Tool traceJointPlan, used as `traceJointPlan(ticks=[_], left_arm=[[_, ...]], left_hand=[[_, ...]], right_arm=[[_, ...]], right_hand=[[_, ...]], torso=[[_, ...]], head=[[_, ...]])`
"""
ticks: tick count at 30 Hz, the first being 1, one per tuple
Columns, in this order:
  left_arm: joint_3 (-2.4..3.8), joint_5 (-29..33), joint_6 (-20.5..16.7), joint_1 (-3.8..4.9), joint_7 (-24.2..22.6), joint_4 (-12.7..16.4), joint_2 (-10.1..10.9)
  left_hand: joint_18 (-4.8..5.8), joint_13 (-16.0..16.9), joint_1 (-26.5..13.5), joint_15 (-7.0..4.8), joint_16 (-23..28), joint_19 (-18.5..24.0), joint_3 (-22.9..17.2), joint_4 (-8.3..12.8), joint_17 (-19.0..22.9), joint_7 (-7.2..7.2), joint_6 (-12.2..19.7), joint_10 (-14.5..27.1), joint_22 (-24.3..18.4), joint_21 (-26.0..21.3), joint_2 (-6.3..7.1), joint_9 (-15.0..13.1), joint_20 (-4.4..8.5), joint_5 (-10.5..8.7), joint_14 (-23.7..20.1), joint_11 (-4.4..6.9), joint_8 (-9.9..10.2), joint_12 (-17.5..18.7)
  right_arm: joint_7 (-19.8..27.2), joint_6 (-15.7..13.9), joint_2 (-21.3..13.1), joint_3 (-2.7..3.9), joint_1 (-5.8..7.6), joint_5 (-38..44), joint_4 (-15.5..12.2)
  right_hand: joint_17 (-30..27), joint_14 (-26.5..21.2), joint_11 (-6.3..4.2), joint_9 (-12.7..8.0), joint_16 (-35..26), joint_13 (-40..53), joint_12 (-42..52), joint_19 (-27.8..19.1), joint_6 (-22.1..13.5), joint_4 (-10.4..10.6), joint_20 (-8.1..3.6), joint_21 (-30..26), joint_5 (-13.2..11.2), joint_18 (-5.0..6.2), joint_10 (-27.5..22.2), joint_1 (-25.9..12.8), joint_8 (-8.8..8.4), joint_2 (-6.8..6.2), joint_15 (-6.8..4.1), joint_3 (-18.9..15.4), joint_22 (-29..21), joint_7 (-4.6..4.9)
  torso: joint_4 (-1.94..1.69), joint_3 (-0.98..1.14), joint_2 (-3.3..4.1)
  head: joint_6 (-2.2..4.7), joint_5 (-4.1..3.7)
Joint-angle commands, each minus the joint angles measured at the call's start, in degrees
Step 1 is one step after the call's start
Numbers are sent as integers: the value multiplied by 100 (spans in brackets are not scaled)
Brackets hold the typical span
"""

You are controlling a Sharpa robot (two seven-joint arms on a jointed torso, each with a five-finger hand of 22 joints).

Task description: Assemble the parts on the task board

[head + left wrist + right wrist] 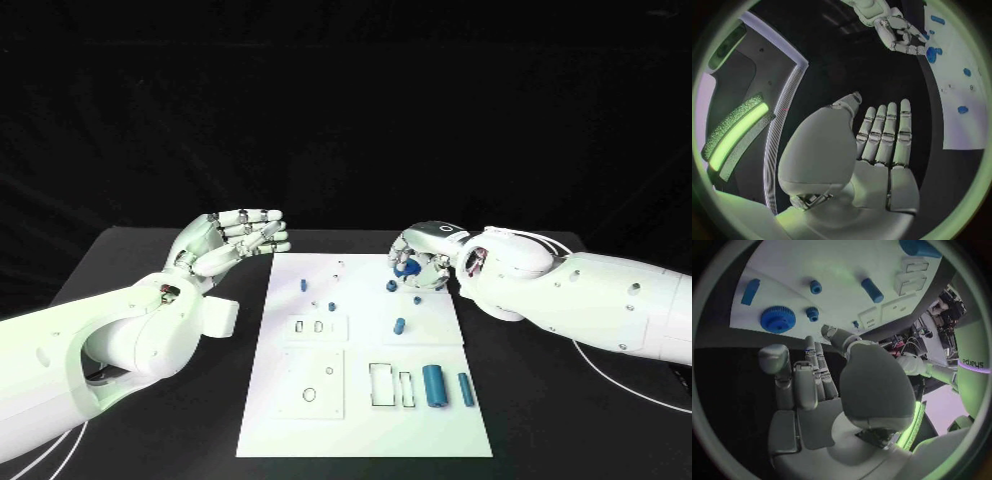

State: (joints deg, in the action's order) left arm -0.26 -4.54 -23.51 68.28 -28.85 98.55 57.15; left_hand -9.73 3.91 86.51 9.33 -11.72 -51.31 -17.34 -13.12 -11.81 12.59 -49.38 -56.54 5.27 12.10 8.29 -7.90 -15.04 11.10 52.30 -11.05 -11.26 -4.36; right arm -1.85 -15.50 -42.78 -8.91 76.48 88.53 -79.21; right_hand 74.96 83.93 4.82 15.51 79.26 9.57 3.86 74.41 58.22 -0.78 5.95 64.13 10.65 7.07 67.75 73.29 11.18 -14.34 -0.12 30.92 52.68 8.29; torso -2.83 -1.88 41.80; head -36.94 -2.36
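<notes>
Nearest me on the task board (361, 420), I see two blue cylinders (433, 385) lying side by side at its near right corner, with a rectangular cut-out (381, 384) just beside them and a square plate with an oval hole (313, 385) on the board's near left part. Farther up the board, a short blue peg (398, 325) lies toward its right edge, and a pair of small rectangular slots (309, 326) sits toward its left edge. Beyond those, several small blue parts (330, 306) are scattered across the board's far half, one of them close to the far left edge.

At the board's far right corner I have the right hand (428, 258) over the board, palm down. A blue gear (408, 268) shows right under its fingers (418, 283) in the head view; in the right wrist view the gear (777, 318) lies flat on the board just ahead of the fingers (804, 377), which are bent, some more than others, and I cannot tell whether they touch it.

Off the board's far left corner, over the black tabletop (173, 250), my left hand (231, 240) is raised and holds nothing, its fingers (887, 130) straight and slightly apart.
</notes>
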Motion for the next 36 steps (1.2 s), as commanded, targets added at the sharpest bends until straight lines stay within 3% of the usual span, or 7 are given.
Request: traceJointPlan(ticks=[1, 8, 26, 36], left_arm=[[8, -50, 150, 15, 1, 18, -17], [10, -50, 166, 18, -10, 27, -17], [15, -49, 196, 36, 9, 75, 9], [15, -49, 212, 42, 26, 61, 10]], left_hand=[[-77, -6, -13, -16, 24, -42, -30, 1, -7, 127, -7, -21, -2, 33, 48, -6, -2, -34, -45, -10, 7, 33], [-75, -8, -29, -11, 33, -50, -32, -3, -14, 140, 4, -9, -2, 39, 50, -5, -2, -35, -58, -19, 14, 45], [-75, -8, -31, -10, 35, -52, -34, -3, -16, 141, 6, -7, -2, 40, 50, -5, -3, -35, -61, -20, 15, 47], [-74, -8, -38, -7, 42, -57, -38, -3, -21, 144, 9, -3, -2, 43, 49, -5, -3, -34, -69, -23, 18, 51]], right_arm=[[-234, 199, 47, 0, -12, 316, 37], [-298, 270, 154, -10, -56, 335, 155], [-362, 385, 299, -22, -136, 427, 301], [-359, 390, 335, -22, -151, 424, 335]], right_hand=[[121, 376, 1, 19, 53, 22, 19, 29, -6, 51, 0, 48, 28, -58, -19, -18, -29, -68, 28, 0, 61, -4], [243, 394, -7, 40, 163, 48, 27, 66, -31, 80, 2, 148, 33, -74, -15, -28, -39, -62, 25, 5, 196, -15], [412, 419, -15, 100, 323, 105, 55, 149, -20, 125, 3, 354, 33, -110, 29, -19, -24, -29, 24, 42, 473, -16], [470, 419, -37, 199, 394, 167, 88, 166, 126, 192, -4, 468, 42, -125, 133, -10, 65, 81, 10, 143, 630, -33]], torso=[[-25, -27, 59], [-45, -45, 88], [-32, -34, 152], [-38, -34, 168]], head=[[-6, -4], [-11, -13], [-3, -3], [-3, 3]])
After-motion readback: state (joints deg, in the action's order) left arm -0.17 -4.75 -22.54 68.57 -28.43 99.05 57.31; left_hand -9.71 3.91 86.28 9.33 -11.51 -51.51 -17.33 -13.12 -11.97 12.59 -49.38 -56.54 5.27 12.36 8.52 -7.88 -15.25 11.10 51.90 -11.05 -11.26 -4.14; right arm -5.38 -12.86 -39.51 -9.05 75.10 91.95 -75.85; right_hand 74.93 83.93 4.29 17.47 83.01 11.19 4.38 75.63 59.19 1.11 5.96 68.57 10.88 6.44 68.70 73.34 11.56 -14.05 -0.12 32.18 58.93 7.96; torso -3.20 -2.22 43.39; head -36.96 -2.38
